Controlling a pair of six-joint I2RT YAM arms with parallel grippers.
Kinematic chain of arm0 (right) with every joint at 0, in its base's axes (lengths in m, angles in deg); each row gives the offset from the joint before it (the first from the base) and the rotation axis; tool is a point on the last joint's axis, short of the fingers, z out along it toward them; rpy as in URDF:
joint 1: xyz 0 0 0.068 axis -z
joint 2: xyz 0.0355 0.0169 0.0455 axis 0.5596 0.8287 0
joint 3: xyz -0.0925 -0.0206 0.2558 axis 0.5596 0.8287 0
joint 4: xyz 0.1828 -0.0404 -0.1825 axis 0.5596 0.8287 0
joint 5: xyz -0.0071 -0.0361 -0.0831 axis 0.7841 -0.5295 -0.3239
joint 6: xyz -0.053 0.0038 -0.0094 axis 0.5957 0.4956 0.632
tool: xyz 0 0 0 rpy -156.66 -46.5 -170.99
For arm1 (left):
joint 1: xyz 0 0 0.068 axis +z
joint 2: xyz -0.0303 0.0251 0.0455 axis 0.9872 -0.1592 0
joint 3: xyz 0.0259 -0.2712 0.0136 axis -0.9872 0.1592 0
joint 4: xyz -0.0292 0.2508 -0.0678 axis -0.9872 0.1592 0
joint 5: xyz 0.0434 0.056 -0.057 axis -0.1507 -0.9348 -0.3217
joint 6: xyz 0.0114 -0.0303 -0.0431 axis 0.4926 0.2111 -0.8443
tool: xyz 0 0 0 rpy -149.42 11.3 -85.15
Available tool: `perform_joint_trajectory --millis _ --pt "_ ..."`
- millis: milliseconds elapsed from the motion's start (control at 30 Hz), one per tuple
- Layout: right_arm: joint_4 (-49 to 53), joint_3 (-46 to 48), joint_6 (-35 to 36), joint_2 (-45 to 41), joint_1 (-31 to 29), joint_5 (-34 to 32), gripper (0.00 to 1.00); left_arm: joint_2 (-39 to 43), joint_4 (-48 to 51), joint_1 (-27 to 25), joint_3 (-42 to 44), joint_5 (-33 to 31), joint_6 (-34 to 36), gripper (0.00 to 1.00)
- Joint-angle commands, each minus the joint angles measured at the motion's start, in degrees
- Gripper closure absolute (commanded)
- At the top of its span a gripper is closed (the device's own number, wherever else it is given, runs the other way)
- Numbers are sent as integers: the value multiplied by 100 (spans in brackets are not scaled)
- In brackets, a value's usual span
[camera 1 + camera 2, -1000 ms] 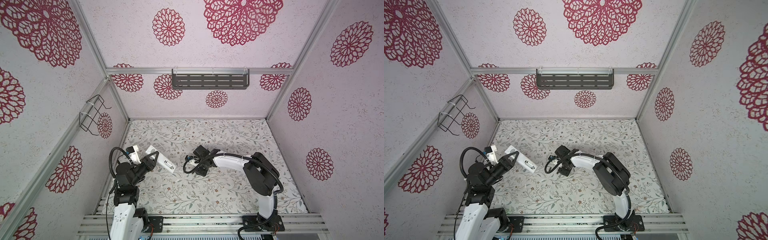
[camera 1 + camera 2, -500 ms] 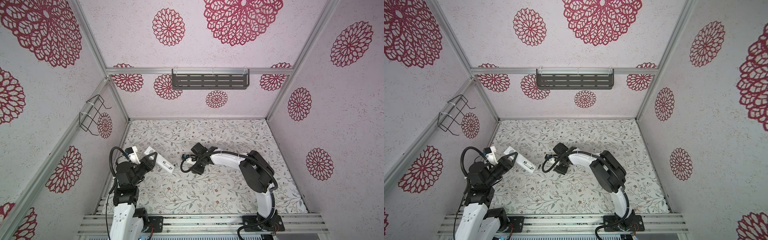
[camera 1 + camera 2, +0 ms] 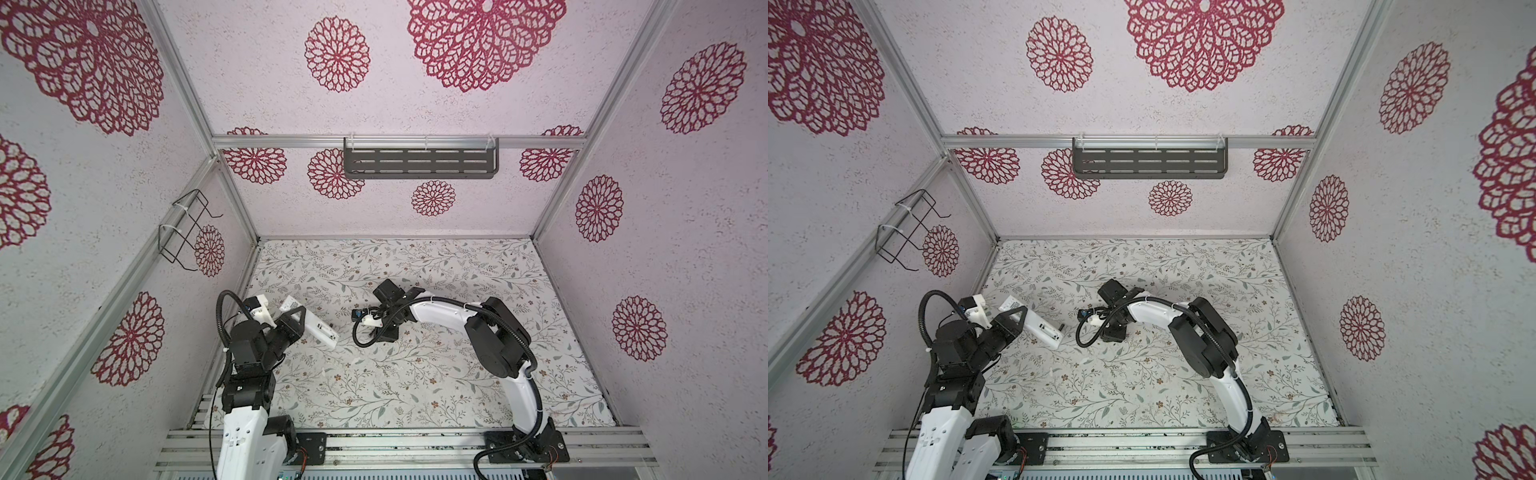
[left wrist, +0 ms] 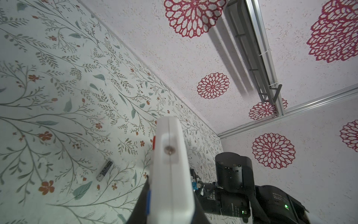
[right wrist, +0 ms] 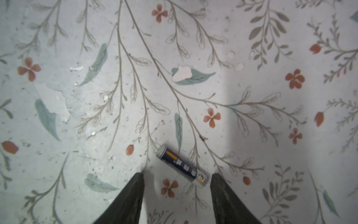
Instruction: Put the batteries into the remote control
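Observation:
My left gripper [image 3: 297, 322] [image 3: 1017, 318] [image 4: 170, 209] is shut on the remote control [image 3: 318, 328] [image 3: 1042, 328] [image 4: 170, 180]. The remote is a slim white bar held above the floor, its free end pointing toward the middle. One battery [image 4: 104, 170], a small dark cylinder, lies on the floor beside that free end [image 3: 332, 325] [image 3: 1061, 327]. My right gripper [image 3: 384, 334] [image 3: 1113, 334] [image 5: 178, 175] points down at the floor, open. A second battery [image 5: 183, 168] lies slantwise between its fingertips, one end close to one finger [image 5: 224, 195]. In both top views this battery is hidden under the gripper.
The floor mat [image 3: 415, 374] has a leaf and flower print with small white chips in it. A dark slotted shelf [image 3: 419, 164] hangs on the back wall and a wire rack [image 3: 187, 232] on the left wall. A metal rail [image 3: 395, 444] runs along the front edge.
The right gripper has shifted a little to the left, toward the remote control. The left gripper, with the remote control in it, has also drifted slightly left.

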Motion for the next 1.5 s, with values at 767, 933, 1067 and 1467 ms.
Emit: perform_joint_trajectory --millis 767,933,1067,1467 --pt "968 -1053 324 951 31 612 60 -3377 -2514 97 -637 -4409 1820 88" --pt "717 -533 -72 645 63 636 59 -4147 -4038 95 -576 -4366 2398 88" --pt "535 -173 -394 416 90 685 59 -4770 -4782 100 -692 -4261 2699 88" --pt "-428 1416 -1447 -687 55 810 59 -6100 -5878 224 -1045 -3426 2781 87"
